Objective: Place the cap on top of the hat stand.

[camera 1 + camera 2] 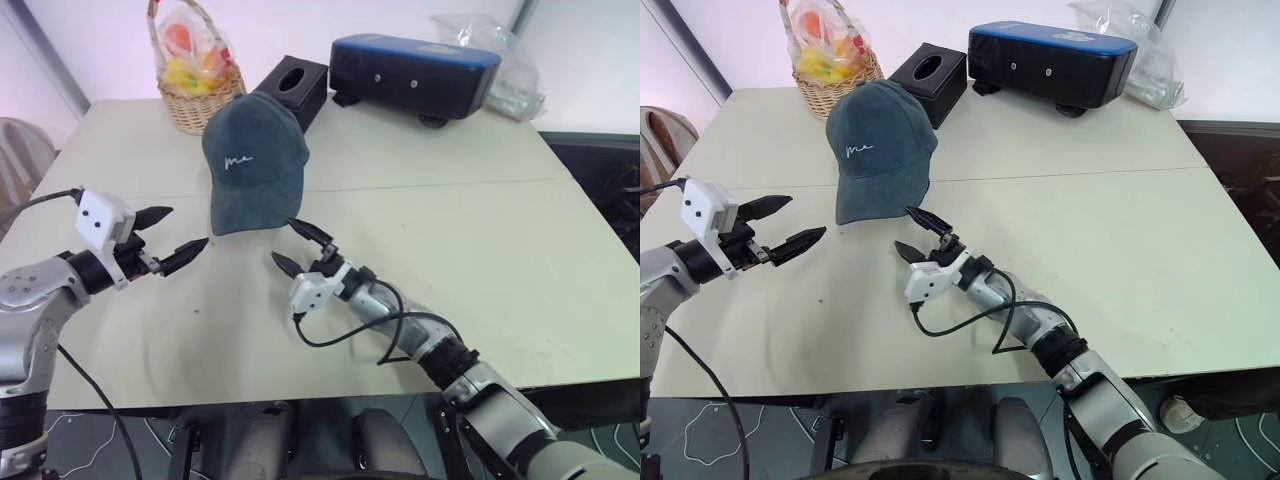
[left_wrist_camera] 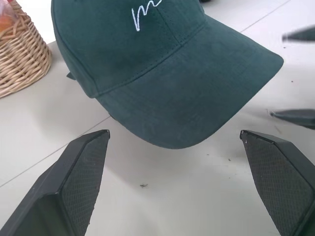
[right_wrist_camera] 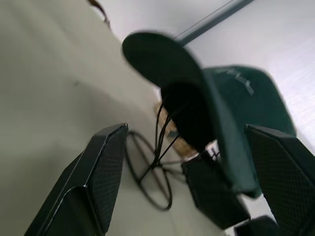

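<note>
Cap [image 1: 252,160] seemingly sits on hat stand [image 3: 160,162], both hands clear.

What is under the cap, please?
Under the cap the black wire hat stand is seen, with its round base on the table. The upper part of the stand is covered by the cap.

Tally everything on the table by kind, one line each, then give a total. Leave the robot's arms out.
Cap: 1
Hat stand, under the cap: 1
Wicker basket with bagged items inside: 1
Black tissue box: 1
Black and blue case: 1
Clear plastic bag: 1
Total: 6
</note>
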`<state>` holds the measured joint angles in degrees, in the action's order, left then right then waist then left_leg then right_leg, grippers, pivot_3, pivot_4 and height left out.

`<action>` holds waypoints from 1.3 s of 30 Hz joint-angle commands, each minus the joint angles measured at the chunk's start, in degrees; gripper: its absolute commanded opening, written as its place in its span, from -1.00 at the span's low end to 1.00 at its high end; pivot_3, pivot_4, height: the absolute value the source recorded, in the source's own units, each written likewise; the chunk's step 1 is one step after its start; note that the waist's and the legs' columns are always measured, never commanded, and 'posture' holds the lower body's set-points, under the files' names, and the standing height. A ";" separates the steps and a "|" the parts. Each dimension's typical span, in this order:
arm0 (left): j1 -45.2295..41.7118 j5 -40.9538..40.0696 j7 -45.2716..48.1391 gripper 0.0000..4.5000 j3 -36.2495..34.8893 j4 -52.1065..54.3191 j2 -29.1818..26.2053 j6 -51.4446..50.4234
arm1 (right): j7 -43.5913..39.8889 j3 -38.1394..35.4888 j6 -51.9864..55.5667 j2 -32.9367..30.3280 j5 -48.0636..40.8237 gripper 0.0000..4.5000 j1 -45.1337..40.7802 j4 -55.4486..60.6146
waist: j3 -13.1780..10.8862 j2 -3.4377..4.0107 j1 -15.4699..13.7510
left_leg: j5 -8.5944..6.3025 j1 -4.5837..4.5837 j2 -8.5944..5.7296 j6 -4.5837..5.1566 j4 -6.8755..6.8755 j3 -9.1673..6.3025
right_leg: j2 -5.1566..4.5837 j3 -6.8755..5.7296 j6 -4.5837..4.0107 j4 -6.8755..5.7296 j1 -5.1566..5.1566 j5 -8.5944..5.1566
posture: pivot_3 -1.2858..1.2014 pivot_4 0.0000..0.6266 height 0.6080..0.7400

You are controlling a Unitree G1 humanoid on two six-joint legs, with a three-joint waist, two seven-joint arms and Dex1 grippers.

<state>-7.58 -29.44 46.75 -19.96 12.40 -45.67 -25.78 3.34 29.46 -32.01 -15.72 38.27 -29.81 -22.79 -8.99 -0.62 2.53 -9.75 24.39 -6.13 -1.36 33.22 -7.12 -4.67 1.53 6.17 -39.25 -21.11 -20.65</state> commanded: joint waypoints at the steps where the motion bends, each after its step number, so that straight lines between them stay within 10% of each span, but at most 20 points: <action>1: -0.75 -0.39 0.49 1.00 -1.63 0.45 -0.82 0.93 | -2.90 -2.10 -2.40 -1.99 -4.03 0.71 0.95 2.66 | 0.00 0.00 0.01 | 0.00 0.00 0.00 0.00 0.00 0.00 | 0.00 0.00 0.00 0.00 0.00 0.00 | 0.03 -0.52 1.00; 10: -1.15 -1.78 1.70 1.00 -5.54 -0.12 -3.06 0.02 | -24.99 -11.08 3.44 -10.25 -31.07 0.71 4.65 12.16 | -0.03 -0.05 -0.05 | -0.08 0.00 0.01 0.15 0.04 -0.04 | -0.02 -0.04 0.00 0.01 0.32 0.00 | 0.03 -0.52 1.00; 23: -7.37 -4.73 9.86 1.00 -8.43 -11.96 -11.16 -1.37 | -49.86 -23.60 52.95 -19.72 -65.41 0.71 -5.62 30.56 | -0.06 -0.03 -0.14 | -0.23 0.04 0.02 0.39 0.04 -0.13 | -0.07 -0.12 -0.04 0.08 0.33 -0.02 | 0.03 -0.52 1.00; 39: -17.20 -2.03 15.29 1.00 -0.56 -19.76 -10.70 0.65 | -46.58 -23.20 62.13 -6.75 -64.29 0.71 -18.55 21.25 | -0.06 -0.04 0.17 | -0.24 0.14 0.02 0.42 0.01 -0.09 | -0.13 -0.12 -0.06 0.04 -0.02 -0.02 | 0.03 -0.52 1.00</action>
<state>-23.51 -31.70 61.99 -19.26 -7.56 -55.92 -26.34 -44.33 6.36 32.36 -23.88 -26.86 -46.57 -1.32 -9.05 -0.66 2.70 -9.98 24.54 -6.11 -0.95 33.22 -7.20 -4.79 1.42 6.11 -39.25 -21.14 -20.67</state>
